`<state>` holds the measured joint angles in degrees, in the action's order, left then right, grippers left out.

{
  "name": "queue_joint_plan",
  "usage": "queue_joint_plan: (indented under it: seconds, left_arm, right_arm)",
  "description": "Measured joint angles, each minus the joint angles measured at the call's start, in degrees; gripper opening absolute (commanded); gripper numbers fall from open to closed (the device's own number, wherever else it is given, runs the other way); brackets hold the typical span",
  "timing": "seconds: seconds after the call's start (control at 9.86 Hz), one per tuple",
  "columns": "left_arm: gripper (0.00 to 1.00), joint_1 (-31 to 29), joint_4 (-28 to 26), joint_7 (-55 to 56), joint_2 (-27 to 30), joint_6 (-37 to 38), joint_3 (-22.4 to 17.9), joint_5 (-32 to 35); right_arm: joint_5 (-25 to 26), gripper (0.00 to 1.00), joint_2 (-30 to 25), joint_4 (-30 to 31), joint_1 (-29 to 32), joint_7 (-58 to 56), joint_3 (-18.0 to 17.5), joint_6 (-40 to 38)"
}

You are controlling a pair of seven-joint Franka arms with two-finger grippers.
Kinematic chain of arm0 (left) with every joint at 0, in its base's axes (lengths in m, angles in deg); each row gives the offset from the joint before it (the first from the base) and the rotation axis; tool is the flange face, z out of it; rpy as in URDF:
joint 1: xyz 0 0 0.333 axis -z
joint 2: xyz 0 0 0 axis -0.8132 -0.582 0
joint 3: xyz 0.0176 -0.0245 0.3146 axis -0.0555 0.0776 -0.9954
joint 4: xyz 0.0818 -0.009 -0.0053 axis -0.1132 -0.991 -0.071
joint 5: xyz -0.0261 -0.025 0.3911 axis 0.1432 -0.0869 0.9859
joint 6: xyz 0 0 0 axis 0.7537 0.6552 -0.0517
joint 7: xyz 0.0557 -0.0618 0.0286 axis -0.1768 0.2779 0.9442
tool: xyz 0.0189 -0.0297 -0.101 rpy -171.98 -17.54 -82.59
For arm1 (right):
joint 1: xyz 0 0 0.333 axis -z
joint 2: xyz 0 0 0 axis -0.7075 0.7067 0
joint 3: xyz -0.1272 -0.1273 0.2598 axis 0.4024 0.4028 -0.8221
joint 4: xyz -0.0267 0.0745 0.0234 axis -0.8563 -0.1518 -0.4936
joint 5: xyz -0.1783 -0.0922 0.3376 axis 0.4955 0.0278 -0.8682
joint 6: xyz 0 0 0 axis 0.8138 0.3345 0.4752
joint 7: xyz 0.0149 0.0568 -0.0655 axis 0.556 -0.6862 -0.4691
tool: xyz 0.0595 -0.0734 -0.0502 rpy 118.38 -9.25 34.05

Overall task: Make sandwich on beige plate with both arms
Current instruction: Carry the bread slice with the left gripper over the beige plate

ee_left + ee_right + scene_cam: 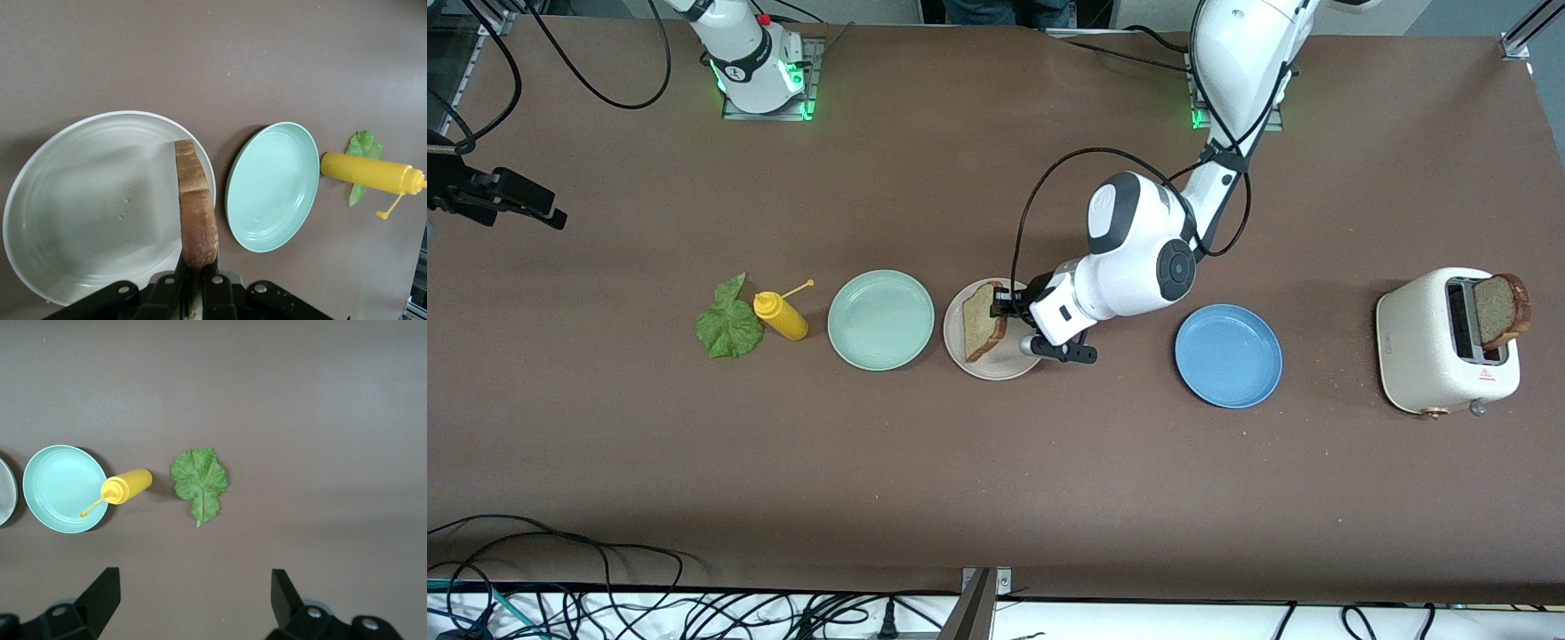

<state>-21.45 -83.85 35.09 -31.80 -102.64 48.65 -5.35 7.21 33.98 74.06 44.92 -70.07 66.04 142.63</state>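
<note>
My left gripper [1009, 307] is shut on the crust edge of a brown bread slice [984, 322], holding it tilted on edge over the beige plate [1000, 366]. In the left wrist view the slice [197, 207] stands edge-on between the fingers of the left gripper [198, 267], above the plate [87, 200]. A second bread slice [1501, 309] sticks up out of the toaster. The green lettuce leaf [729, 324] [199, 480] lies flat on the table toward the right arm's end. My right gripper [547, 212] [193, 577] hangs open and holds nothing, high over that end.
A mint-green plate [880, 320] sits beside the beige plate, with a yellow squeeze bottle [781, 316] between it and the lettuce. A blue plate [1228, 356] and a cream toaster [1432, 356] stand toward the left arm's end. Cables run along the table's near edge.
</note>
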Motion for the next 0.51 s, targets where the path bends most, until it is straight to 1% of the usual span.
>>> queue_joint_plan:
  seconds: [0.51]
  left_arm:
    - [0.00,0.6,0.1,1.7,-0.5,-0.1,0.0,0.0]
  right_arm:
    - [0.0,1.00,0.0,0.0,0.0,0.0,0.0,0.0]
